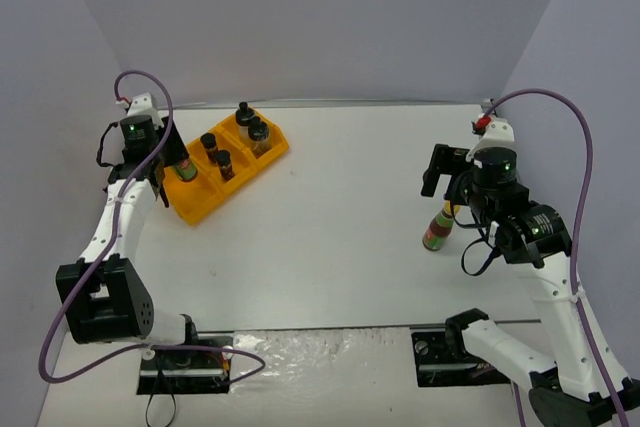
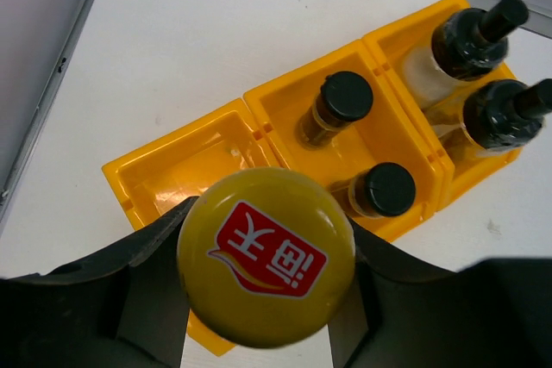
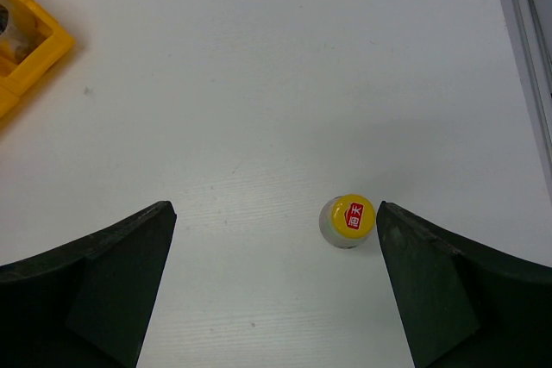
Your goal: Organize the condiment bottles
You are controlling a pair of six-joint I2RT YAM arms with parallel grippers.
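My left gripper [image 1: 172, 169] is shut on a yellow-capped sauce bottle [image 2: 266, 256] and holds it upright over the left compartment of the orange tray [image 2: 121, 180]. That compartment holds nothing. The middle compartment holds two tiny black-capped spice jars [image 2: 345, 96] [image 2: 388, 189]. The right compartment holds two wider black-lidded jars [image 2: 470, 40] [image 2: 500, 114]. The second sauce bottle [image 1: 438, 230] stands on the table at the right. My right gripper [image 3: 274, 213] is open above it, and its cap [image 3: 353, 217] shows close to the right finger [image 3: 440, 282].
The orange tray [image 1: 200, 209] sits at the far left, angled towards the back wall. Its corner shows in the right wrist view [image 3: 26, 40]. Grey walls close in the table on the left, back and right.
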